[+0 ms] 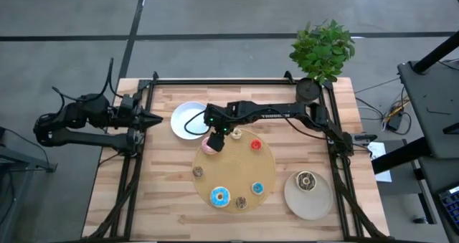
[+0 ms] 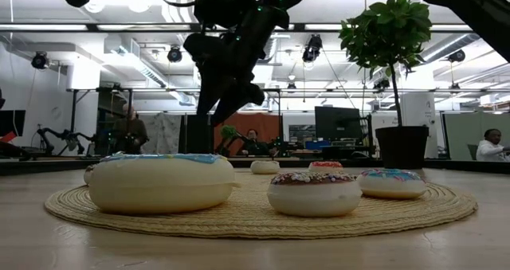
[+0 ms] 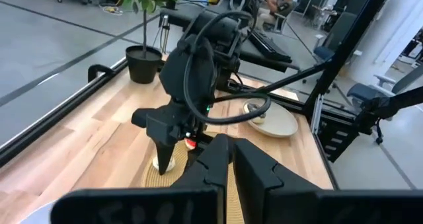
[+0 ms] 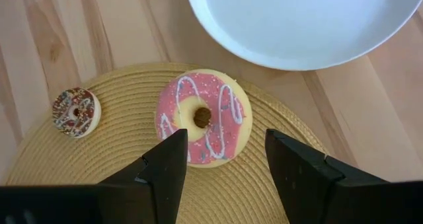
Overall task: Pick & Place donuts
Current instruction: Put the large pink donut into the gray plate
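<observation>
The right gripper's spread fingers are seen above the pink donut (centre frame); the left gripper's are pressed together.

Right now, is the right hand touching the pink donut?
Apart. In the right wrist view the open right hand hangs above the pink donut, woven mat showing between its fingers and the donut's edge.
</observation>
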You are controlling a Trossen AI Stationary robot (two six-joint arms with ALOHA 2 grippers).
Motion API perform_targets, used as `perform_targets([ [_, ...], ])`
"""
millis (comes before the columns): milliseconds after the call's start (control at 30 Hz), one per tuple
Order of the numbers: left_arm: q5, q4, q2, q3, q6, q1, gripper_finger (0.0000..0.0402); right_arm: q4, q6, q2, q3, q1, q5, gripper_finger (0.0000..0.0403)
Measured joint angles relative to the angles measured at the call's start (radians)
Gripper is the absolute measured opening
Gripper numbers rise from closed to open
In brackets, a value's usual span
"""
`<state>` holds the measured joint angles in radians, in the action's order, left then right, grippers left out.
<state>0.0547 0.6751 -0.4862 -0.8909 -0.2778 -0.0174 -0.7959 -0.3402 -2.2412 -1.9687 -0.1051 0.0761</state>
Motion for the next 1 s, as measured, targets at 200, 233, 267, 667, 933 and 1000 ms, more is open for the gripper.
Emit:
perform_targets([
  [200,0.0,-0.005,-0.002,0.011,0.006,0.0,0.0,0.051,-0.026,-0.001,0.062,-0.001,0.001,0.0194],
  [233,0.0,-0.005,-0.003,0.011,0.006,0.0,0.0,0.052,-0.036,-0.002,0.07,-0.001,0.001,0.0194],
  [267,0.0,-0.006,-0.003,0.011,0.006,0.0,0.0,0.052,-0.047,-0.002,0.079,-0.001,0.001,0.0194],
  [667,0.0,-0.019,-0.002,0.011,0.006,0.0,0.0,0.139,-0.053,-0.002,0.151,-0.001,0.01,0.0194],
  [933,0.0,-0.032,-0.003,0.012,0.006,0.001,0.0,0.163,-0.053,-0.001,0.142,0.0,0.113,0.0194],
  [1000,0.0,-0.048,-0.01,0.012,0.006,0.001,0.0,0.159,-0.054,0.005,0.142,0.003,0.118,0.0194],
])
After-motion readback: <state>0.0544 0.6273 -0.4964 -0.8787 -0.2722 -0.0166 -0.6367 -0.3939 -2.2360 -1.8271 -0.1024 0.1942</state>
